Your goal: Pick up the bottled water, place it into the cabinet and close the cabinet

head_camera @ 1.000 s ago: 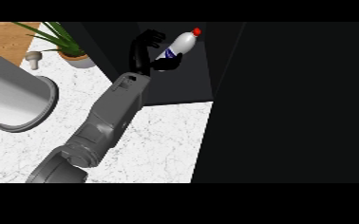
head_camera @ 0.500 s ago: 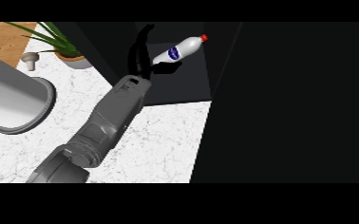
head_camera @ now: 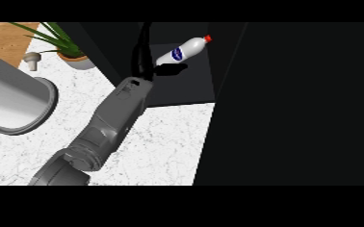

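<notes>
The bottled water, white with a blue label and a red cap, lies tilted inside the dark cabinet, cap pointing up and right. My left hand is just to the left of the bottle's base. Its fingers stretch straight up, and the thumb sticks out right under the bottle's bottom end. The hand is open and nothing is curled round the bottle. The grey forearm runs down to the lower left. My right hand does not show.
A large dark cabinet panel fills the right side. A potted plant stands at the back left, beside a small knob and a large grey cylinder. White marble counter lies in front of the cabinet.
The left hand's fingers, curled round the bottle a second ago, have straightened and come off it. The bottle now rests inside the cabinet, slightly right of the hand.
</notes>
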`<state>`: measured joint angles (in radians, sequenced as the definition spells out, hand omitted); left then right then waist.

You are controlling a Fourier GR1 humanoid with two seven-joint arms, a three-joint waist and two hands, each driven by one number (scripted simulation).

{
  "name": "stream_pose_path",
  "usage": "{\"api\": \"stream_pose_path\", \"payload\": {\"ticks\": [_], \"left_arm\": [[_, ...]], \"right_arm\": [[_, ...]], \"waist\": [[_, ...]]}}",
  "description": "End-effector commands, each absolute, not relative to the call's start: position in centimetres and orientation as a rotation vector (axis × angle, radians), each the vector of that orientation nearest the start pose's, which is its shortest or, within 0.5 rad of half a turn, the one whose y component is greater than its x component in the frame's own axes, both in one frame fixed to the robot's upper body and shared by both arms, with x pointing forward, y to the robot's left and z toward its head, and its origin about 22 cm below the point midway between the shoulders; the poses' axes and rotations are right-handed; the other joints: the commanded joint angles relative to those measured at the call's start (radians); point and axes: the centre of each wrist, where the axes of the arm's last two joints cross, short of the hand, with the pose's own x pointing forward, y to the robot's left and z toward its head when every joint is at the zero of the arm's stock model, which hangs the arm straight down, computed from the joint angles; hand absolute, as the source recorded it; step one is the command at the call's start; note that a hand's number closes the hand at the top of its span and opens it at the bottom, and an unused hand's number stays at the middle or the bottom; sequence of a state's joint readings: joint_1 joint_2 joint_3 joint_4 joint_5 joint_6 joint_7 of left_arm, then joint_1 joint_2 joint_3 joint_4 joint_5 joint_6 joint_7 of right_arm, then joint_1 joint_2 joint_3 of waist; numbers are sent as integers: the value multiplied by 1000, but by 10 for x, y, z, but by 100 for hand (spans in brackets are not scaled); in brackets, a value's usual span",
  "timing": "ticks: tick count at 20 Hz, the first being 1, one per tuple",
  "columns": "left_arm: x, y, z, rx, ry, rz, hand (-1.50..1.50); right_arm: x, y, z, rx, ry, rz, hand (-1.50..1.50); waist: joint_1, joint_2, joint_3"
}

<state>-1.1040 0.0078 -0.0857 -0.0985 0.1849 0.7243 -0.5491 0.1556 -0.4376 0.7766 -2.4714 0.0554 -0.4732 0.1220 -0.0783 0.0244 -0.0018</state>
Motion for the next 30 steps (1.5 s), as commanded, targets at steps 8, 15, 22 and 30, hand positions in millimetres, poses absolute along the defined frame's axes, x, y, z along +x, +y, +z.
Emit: {"api": "stream_pose_path", "payload": {"ticks": [8,15,22,30], "left_arm": [[424,107,23,116,-1914,-4,150],[421,106,22,-120,-1925,-3,150],[398,111,-1,-366,-1849,5,150],[361,112,-1,-474,-1852,100,150]], "right_arm": [[82,-162,159,356,-1985,233,-150],[78,-168,166,329,-1996,221,-150],[83,-170,164,234,-1995,216,-150],[91,-172,164,216,-1973,249,-150]], "waist": [[19,-18,1],[42,-26,2],[73,-36,1],[124,-49,1]]}}
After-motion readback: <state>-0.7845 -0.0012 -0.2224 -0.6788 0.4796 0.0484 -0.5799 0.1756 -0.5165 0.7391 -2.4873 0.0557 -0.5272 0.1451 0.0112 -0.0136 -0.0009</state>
